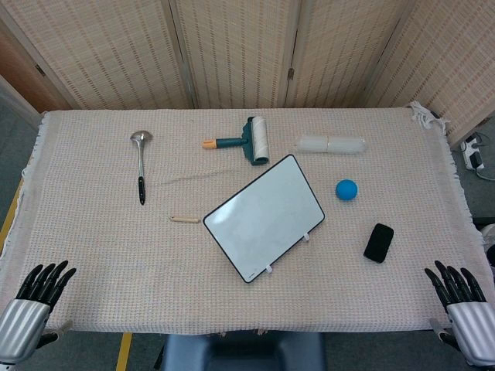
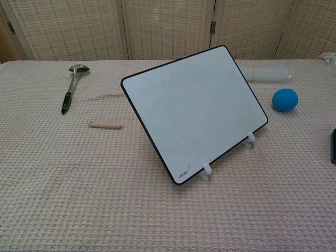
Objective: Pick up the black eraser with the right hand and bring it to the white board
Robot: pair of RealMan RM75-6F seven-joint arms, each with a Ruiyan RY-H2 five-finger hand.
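The black eraser (image 1: 379, 243) lies flat on the cloth to the right of the white board (image 1: 264, 216); in the chest view only its edge (image 2: 333, 146) shows at the right border. The board (image 2: 195, 107) leans back on small white stands in the middle of the table. My right hand (image 1: 462, 297) is raised above the table's near right corner, fingers apart and holding nothing, a good way nearer than the eraser. My left hand (image 1: 37, 295) is raised above the near left corner, also spread and empty. Neither hand shows in the chest view.
A blue ball (image 1: 346, 189) lies just beyond the eraser. Further back are a clear tube (image 1: 332, 144) and a green lint roller (image 1: 247, 141). A metal ladle (image 1: 141, 164) and a small wooden stick (image 1: 186, 219) lie left of the board.
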